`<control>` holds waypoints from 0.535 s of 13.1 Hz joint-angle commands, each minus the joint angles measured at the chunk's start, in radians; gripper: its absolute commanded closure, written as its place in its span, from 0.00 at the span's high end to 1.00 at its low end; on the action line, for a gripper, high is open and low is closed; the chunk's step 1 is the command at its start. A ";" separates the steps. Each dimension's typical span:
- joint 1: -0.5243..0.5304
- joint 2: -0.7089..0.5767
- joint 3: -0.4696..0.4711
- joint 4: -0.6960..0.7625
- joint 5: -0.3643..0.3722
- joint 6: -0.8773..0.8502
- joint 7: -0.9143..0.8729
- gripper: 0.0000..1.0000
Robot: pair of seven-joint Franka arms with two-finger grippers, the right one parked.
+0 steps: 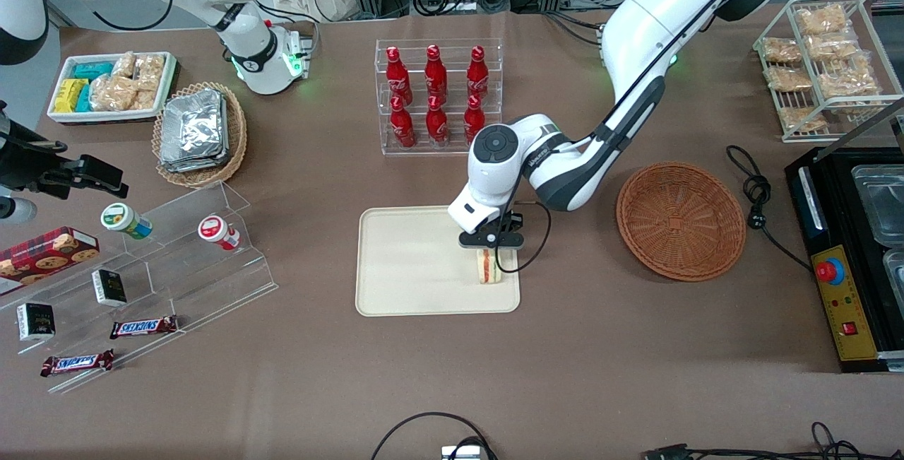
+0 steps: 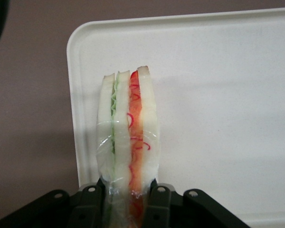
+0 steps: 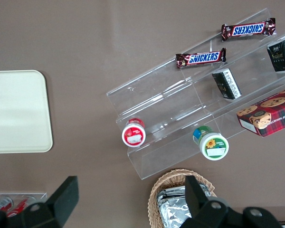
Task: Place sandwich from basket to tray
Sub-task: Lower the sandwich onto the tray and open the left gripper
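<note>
Over the tray (image 1: 417, 262), near its edge on the working arm's side, the left gripper (image 1: 490, 256) hangs with its jaws clamped on the sandwich (image 1: 489, 267). The wedge stands on edge, its lower end at or just above the tray surface; contact cannot be told. In the wrist view the sandwich (image 2: 128, 142) shows its layered edge: white bread outside, green filling along one seam, red and orange along the other, all under clear wrap. Its long axis runs straight out from the black fingers (image 2: 156, 202), which press both bread faces, and its narrow tip points away from the gripper, over the tray (image 2: 218, 109) near a rounded corner.

Beside the tray, toward the working arm's end of the worktop, the round reddish-brown wicker basket (image 1: 681, 220) sits with nothing in it, well apart from the sandwich.

Readable writing is sparse. Two chocolate bars (image 1: 143, 326) on the clear acrylic step shelf (image 1: 176, 262), toward the parked arm's end, are marked "SNICKERS" in blue letters. Six red bottles (image 1: 436, 96) with white script stand in a clear rack farther from the front camera than the tray; the script is too small to read.
</note>
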 commanded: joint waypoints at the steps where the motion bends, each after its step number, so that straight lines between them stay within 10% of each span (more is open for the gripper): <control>1: -0.022 0.038 0.000 0.030 0.040 0.024 -0.023 0.35; 5: -0.037 0.046 0.001 0.030 0.045 0.027 -0.024 0.44; 7: -0.039 0.046 0.001 0.031 0.047 0.027 -0.024 0.79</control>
